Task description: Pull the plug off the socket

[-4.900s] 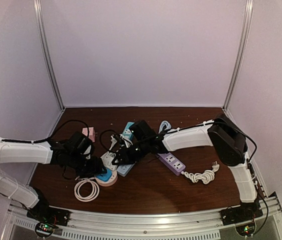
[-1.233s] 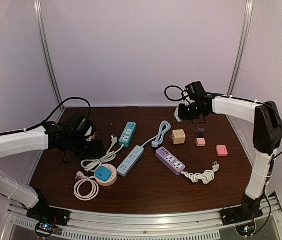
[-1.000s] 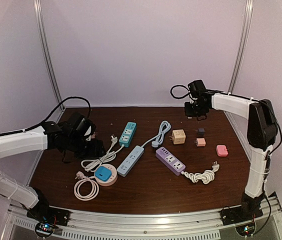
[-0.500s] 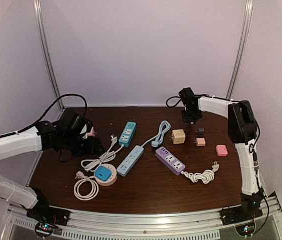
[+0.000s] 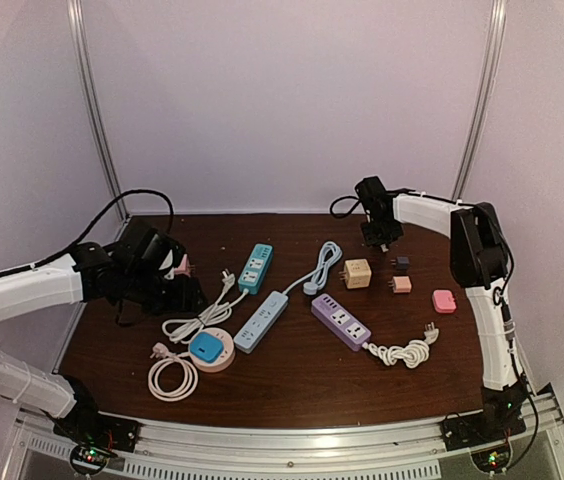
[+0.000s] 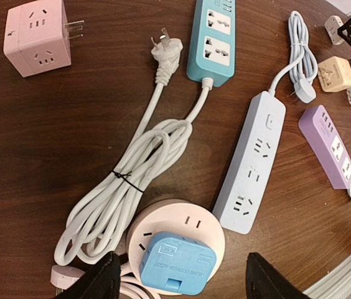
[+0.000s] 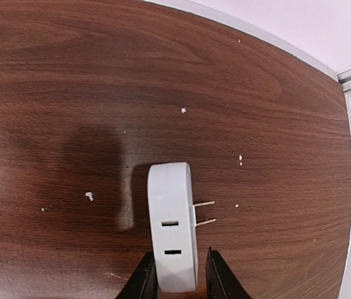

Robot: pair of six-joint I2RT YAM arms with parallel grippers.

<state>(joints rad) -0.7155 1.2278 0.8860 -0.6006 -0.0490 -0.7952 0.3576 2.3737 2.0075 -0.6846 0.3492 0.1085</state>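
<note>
A blue plug (image 6: 177, 263) sits pushed into a round pink socket (image 6: 182, 218) at the front left of the table; both also show in the top view, the plug (image 5: 205, 347) on the socket (image 5: 218, 360). My left gripper (image 6: 182, 283) is open, its fingers spread wide on either side of the blue plug and above it. My right gripper (image 7: 180, 277) is opening to let go of a white two-prong plug (image 7: 172, 230) on the bare wood at the back right. In the top view that gripper (image 5: 377, 238) hangs behind the beige cube.
A teal strip (image 5: 254, 267), a pale blue strip (image 5: 262, 320) and a purple strip (image 5: 340, 320) lie mid-table. A beige cube (image 5: 357, 273), small adapters (image 5: 400, 284) and a pink one (image 5: 444, 301) lie at the right. A pink cube (image 6: 37, 37) and coiled white cable (image 6: 126, 187) lie at the left.
My right arm has swung from mid-table to the back right with the white plug and lowered it towards the wood. My left arm has drawn back a little.
</note>
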